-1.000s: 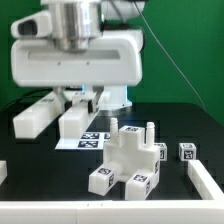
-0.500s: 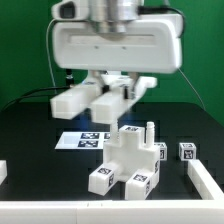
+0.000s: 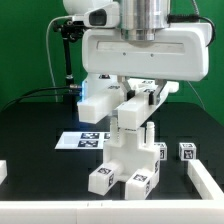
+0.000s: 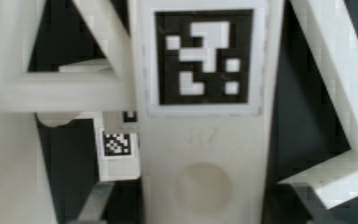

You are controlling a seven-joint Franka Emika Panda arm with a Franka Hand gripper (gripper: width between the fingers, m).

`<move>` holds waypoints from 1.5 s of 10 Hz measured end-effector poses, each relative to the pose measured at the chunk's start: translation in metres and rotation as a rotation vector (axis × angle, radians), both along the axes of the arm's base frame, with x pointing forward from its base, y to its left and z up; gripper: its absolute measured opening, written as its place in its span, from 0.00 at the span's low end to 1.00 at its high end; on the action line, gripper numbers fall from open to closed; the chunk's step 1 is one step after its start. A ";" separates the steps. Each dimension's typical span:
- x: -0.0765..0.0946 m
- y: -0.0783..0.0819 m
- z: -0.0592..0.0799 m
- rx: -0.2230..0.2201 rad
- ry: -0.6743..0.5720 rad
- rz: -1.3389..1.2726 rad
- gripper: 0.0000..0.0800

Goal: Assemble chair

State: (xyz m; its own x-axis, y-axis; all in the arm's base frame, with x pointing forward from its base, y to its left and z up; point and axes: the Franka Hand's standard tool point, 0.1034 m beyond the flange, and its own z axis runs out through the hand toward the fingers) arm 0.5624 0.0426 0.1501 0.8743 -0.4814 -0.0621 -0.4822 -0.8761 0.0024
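Thin post [image 3: 149, 133] crowds held part [image 3: 128, 114]; tagged cube [image 3: 186, 151] well apart.

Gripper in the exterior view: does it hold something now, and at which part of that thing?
Yes. The gripper holds a white chair part partway along the right one of its two bars. The rest of the part is about level over the half-built chair.
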 end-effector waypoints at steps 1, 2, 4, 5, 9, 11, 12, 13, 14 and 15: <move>-0.001 0.010 0.000 -0.016 -0.027 -0.033 0.36; -0.003 0.017 0.000 -0.021 -0.043 -0.031 0.36; -0.001 0.017 -0.003 -0.024 -0.044 -0.027 0.36; -0.001 0.017 -0.005 -0.026 -0.042 -0.021 0.36; -0.011 0.020 -0.016 -0.029 -0.040 -0.014 0.36; -0.006 0.020 -0.016 -0.030 -0.072 -0.013 0.36; -0.003 0.020 -0.016 -0.031 -0.086 -0.012 0.36; 0.000 0.020 -0.016 -0.031 -0.099 -0.012 0.36; 0.001 0.019 -0.016 -0.032 -0.106 -0.006 0.36; 0.002 0.017 -0.016 -0.033 -0.111 0.005 0.36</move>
State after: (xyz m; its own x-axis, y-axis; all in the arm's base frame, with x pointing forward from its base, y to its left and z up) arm 0.5648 0.0592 0.1343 0.8774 -0.4769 0.0510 -0.4765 -0.8789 -0.0221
